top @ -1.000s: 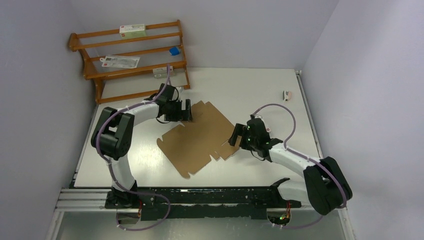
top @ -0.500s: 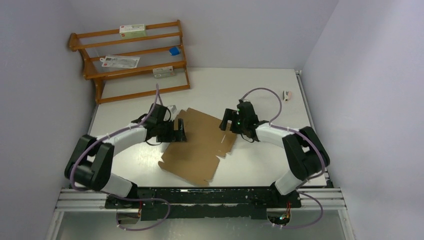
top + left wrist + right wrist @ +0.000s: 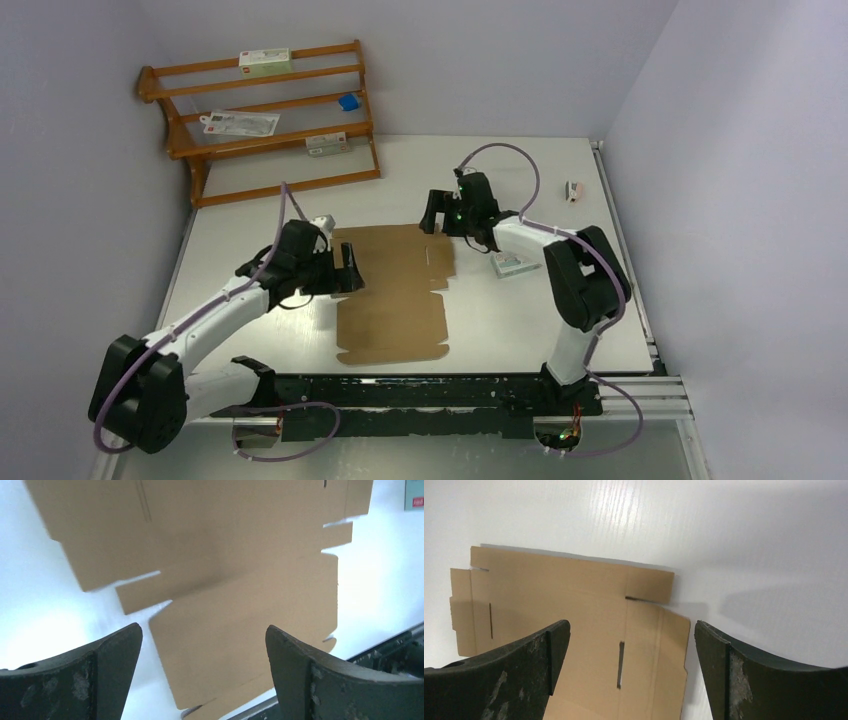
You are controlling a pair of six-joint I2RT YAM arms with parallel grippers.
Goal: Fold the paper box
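Only overhead — wooden rack (image 3: 270, 140), far L, beyond flat paper box (image 3: 395, 290).

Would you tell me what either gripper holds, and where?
Nothing: both the left gripper and right gripper are open above the flat paper box.

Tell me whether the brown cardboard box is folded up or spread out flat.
Spread flat. The paper box lies as one unfolded sheet on the table; its flaps and tabs lie level, no wall raised.
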